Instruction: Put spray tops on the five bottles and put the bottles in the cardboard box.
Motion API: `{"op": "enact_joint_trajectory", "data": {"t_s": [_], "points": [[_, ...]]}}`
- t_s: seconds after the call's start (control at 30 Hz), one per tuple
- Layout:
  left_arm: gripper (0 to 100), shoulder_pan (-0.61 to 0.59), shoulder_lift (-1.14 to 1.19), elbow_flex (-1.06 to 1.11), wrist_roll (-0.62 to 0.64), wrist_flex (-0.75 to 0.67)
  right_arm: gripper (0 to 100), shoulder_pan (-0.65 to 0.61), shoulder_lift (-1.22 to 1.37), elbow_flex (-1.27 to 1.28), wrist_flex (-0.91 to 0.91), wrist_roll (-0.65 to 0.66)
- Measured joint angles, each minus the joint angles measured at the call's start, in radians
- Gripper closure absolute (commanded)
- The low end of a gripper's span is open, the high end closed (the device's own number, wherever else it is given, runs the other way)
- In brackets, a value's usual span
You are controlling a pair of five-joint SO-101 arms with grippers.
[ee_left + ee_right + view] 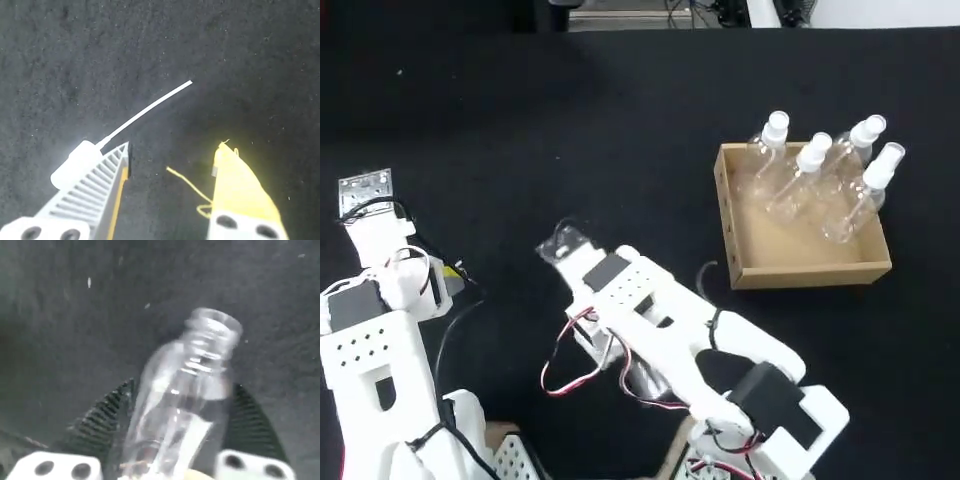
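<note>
The spray top (75, 164) lies on the table (100, 50) just outside the open, empty left gripper (175, 146), beside its ribbed finger (95, 190), tube pointing away from it, while the right gripper (184, 385) is closing around the uncapped bottle (200, 355), neck outward, apart from the box (810, 272).

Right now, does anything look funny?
Nothing is broken or spilled. The four capped bottles lie tilted in the cardboard box, heads poking over its rim. The bottle between the right gripper's fingers is uncapped.
</note>
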Motion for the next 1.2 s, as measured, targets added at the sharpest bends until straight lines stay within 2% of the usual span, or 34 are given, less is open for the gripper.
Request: {"op": "enact_joint_trajectory", "data": {"t_s": [0.03,0.13,0.33,0.4,0.53,0.93,1.1,1.2], "points": [[75,0.0,0.0,0.0,0.0,0.0,95.9,0.0,0.002,0.0,0.005,0.048],[75,0.0,0.0,0.0,0.0,0.0,99.1,0.002,0.002,0.0,0.014,0.216],[75,0.0,0.0,0.0,0.0,0.0,98.2,0.008,0.003,-0.008,-0.066,0.462],[75,0.0,0.0,0.0,0.0,0.0,94.3,0.014,0.003,-0.008,-0.083,0.535],[75,0.0,0.0,0.025,0.0,0.0,79.5,0.011,-0.002,-0.003,-0.078,0.509],[75,0.0,0.0,0.025,0.0,0.0,79.2,0.029,-0.417,0.287,-0.066,0.519],[75,0.0,0.0,0.025,0.0,0.0,70.4,0.028,-0.431,0.354,-0.064,0.569],[75,0.0,0.0,0.025,0.0,0.0,70.5,0.028,-0.431,0.354,-0.064,0.569]]}}
